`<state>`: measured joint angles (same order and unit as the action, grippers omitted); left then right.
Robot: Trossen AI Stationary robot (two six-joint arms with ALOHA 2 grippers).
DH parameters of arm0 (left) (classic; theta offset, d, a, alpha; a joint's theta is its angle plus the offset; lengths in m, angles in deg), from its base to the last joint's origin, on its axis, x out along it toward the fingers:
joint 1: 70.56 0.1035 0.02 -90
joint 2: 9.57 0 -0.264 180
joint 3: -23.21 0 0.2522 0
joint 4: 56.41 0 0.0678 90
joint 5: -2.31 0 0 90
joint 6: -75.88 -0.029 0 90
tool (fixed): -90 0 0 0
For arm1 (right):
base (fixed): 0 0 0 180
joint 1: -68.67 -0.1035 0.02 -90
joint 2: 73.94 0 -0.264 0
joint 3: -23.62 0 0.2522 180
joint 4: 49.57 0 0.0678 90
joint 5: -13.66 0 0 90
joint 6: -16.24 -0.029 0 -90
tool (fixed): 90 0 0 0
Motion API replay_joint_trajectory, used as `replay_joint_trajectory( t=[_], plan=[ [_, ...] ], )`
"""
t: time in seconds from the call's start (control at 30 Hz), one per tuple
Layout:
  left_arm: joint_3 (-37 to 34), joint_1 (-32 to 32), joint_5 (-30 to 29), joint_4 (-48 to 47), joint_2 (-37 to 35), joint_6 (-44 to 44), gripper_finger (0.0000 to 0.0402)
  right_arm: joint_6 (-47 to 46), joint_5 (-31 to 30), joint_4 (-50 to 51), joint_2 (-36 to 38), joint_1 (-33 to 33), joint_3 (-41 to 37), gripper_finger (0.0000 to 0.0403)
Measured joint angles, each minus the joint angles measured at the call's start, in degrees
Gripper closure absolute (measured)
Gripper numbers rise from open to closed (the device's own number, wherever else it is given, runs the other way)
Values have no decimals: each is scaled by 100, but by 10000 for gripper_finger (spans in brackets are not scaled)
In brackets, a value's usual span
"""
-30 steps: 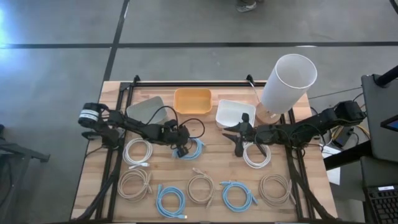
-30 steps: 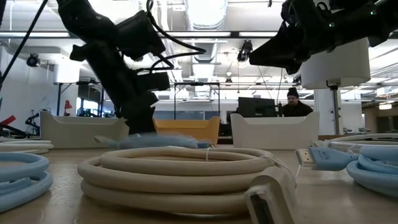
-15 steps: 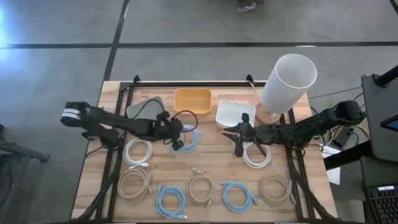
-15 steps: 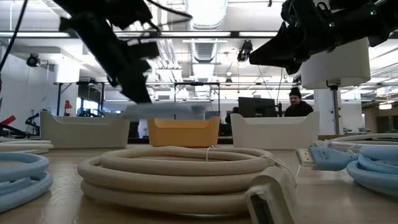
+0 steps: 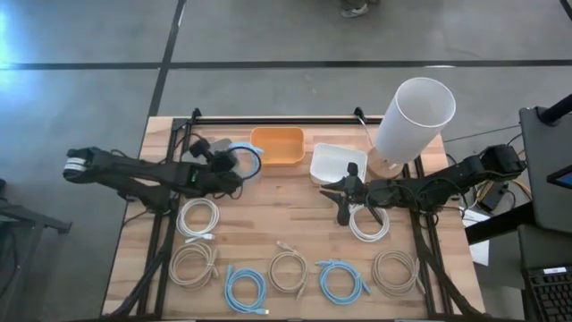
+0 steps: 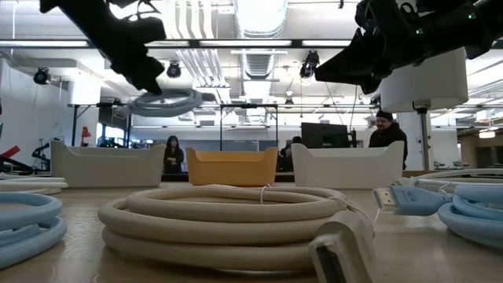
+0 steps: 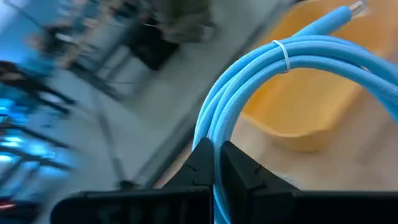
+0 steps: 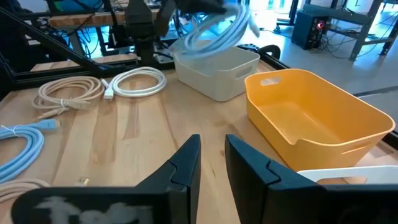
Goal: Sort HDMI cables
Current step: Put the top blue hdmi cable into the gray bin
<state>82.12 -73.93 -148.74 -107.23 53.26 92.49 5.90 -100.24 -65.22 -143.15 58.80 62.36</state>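
Grips a light blue cable coil (image 7: 261, 56) in the clenched left end effector (image 7: 216, 163), aloft at about eleven o'clock from the bench (image 5: 295, 224) centre, apparently over the grey bin (image 8: 211, 84), though hard to tell which bin lies directly beneath. Best to centre over the chosen bin, lower until the loop clears the rim, then release. Shows the right end effector (image 8: 211, 143) at three o'clock, fingers slightly parted on nothing, near a white coil (image 5: 366, 237). Counts three blue coils including the held one, two white, three beige, three bins.
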Motion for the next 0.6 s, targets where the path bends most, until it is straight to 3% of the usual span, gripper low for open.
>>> replay_joint_trajectory(
  t=[0.13, 0.37, 0.6],
  plan=[
    [-43, 78, -548, -541, -155, -2, 391, 1, 0, 0, 0, 0, 0, 335],
    [-201, 330, -589, -1582, -160, 559, 390, 0, 0, 4, 0, 0, 0, 335],
    [-554, 701, -603, -1538, -133, 594, 390, 0, 0, 7, 0, 0, 0, 335]
  ],
)
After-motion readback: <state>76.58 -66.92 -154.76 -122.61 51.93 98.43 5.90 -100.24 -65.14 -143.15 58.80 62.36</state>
